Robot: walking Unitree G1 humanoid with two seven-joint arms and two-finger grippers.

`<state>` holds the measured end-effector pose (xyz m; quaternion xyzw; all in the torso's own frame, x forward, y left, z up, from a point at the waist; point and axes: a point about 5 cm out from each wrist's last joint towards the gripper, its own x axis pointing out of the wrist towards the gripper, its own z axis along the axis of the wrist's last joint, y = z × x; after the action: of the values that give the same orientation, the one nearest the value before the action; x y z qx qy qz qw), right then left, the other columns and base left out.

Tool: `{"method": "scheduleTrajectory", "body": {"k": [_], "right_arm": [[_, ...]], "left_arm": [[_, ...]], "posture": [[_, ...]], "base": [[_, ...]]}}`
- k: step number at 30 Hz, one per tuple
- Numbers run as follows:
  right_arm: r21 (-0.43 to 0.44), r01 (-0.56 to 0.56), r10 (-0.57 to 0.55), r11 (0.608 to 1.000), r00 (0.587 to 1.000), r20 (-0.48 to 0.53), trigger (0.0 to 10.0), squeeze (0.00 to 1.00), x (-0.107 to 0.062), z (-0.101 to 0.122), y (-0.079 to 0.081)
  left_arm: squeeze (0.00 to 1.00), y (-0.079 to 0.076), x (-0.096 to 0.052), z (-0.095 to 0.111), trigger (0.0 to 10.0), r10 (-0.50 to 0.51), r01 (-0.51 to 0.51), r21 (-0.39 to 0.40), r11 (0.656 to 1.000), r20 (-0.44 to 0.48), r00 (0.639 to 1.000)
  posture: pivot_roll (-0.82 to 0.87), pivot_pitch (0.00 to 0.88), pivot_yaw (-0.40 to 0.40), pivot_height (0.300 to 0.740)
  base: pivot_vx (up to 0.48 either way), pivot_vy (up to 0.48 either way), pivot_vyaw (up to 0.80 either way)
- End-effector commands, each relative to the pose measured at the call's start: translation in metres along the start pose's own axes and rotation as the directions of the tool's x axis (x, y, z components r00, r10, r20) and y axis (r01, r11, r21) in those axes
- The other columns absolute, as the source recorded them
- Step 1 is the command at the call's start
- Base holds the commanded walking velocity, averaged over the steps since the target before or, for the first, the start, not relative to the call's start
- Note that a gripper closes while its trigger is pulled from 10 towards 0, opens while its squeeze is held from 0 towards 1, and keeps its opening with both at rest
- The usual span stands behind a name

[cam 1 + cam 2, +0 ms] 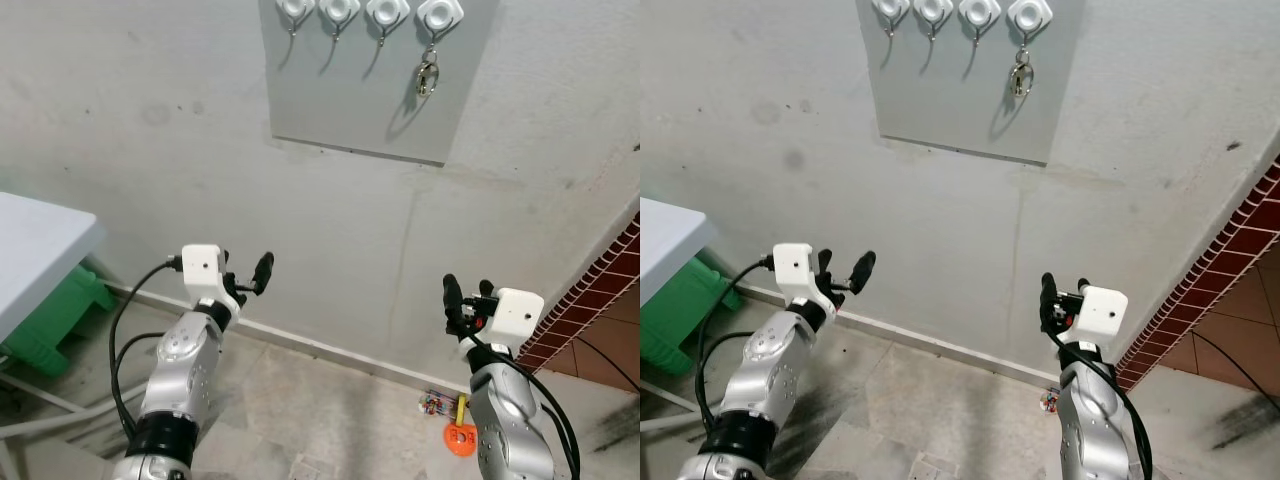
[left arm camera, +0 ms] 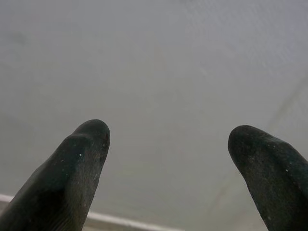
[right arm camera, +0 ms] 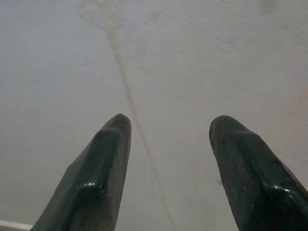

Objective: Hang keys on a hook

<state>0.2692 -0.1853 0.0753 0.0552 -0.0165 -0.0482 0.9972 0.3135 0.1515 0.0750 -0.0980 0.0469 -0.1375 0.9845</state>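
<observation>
Keys on wall hook, both arms held out
Keys (image 1: 427,77) hang from rightmost hook (image 1: 439,17) on grey board (image 1: 340,100); left gripper (image 1: 250,278) and right gripper (image 1: 466,296) spread, empty, below.

The wall (image 1: 150,150) looks rough and dull, like old plaster with stains. The grey board (image 1: 330,100) is smooth and matt. Its four hooks (image 1: 362,12) have shiny white plastic tops. The keys (image 1: 427,76) are shiny metal. The robot arms are smooth silver metal
</observation>
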Motion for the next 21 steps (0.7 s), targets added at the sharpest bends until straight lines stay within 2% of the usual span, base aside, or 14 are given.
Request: {"method": "scheduleTrajectory", "body": {"k": [1,3,4,5,6,9,12,15,19,21], "right_arm": [[-0.04,0.0,0.001,0.999,1.0,0.025,10.0,0.0,-0.003,0.004,0.004],[-0.076,-0.022,0.024,0.997,0.999,0.029,10.0,0.0,-0.01,0.003,0.005],[-0.059,-0.036,0.037,0.998,0.999,0.013,10.0,0.0,-0.012,0.001,0.006],[-0.006,-0.048,0.048,0.999,0.999,-0.007,10.0,0.0,-0.018,-0.003,0.005],[0.006,-0.052,0.052,0.999,0.998,-0.024,10.0,0.0,-0.021,-0.006,0.006],[0.002,-0.057,0.057,0.998,0.997,-0.048,10.0,0.0,-0.024,-0.011,0.007],[-0.024,-0.064,0.062,0.998,0.996,-0.058,10.0,0.0,-0.023,-0.014,0.01],[-0.033,-0.075,0.073,0.997,0.995,-0.063,10.0,0.0,-0.018,-0.012,0.013],[-0.053,-0.099,0.096,0.994,0.994,-0.05,10.0,0.0,-0.012,-0.008,0.016],[-0.048,-0.107,0.105,0.993,0.993,-0.047,10.0,0.0,-0.005,-0.007,0.016]], "left_arm": [[0.0,0.002,-0.005,-0.003,10.0,-0.012,0.012,0.052,0.999,-0.003,1.0],[0.0,0.0,-0.011,-0.011,10.0,-0.032,0.032,0.027,0.999,-0.004,0.999],[0.0,-0.001,-0.012,-0.014,10.0,-0.034,0.034,0.034,0.999,-0.017,0.999],[0.0,-0.002,-0.016,-0.019,10.0,-0.015,0.018,0.106,0.994,-0.035,0.999],[0.0,-0.004,-0.018,-0.021,10.0,-0.02,0.024,0.116,0.993,-0.035,0.999],[0.0,-0.004,-0.024,-0.022,10.0,-0.013,0.014,0.089,0.996,-0.014,1.0],[0.0,-0.003,-0.026,-0.025,10.0,0.0,0.001,0.053,0.999,-0.01,1.0],[0.0,-0.002,-0.023,-0.02,10.0,0.041,-0.042,0.055,0.998,0.02,0.999],[0.0,-0.003,-0.019,-0.016,10.0,0.049,-0.05,0.02,0.999,0.035,0.998],[0.0,-0.003,-0.016,-0.013,10.0,0.051,-0.052,0.028,0.998,0.041,0.998]], "posture": [[-0.17,0.112,0.097,0.74],[-0.17,0.128,0.097,0.74],[-0.17,0.128,0.097,0.74],[-0.16,0.128,0.09,0.74],[-0.15,0.125,0.083,0.74],[-0.13,0.117,0.07,0.74],[-0.12,0.102,0.054,0.74],[-0.11,0.092,0.042,0.74],[-0.11,0.074,0.039,0.74],[-0.1,0.061,0.033,0.74]], "base": [[0.0,0.0,0.0],[0.0,0.0,0.0],[0.0,0.0,0.0],[0.0,0.0,0.0],[0.0,0.0,0.0],[0.0,0.0,0.0],[0.0,0.0,0.0],[0.0,0.0,0.0],[0.0,0.0,0.0],[0.0,0.0,0.0]]}}
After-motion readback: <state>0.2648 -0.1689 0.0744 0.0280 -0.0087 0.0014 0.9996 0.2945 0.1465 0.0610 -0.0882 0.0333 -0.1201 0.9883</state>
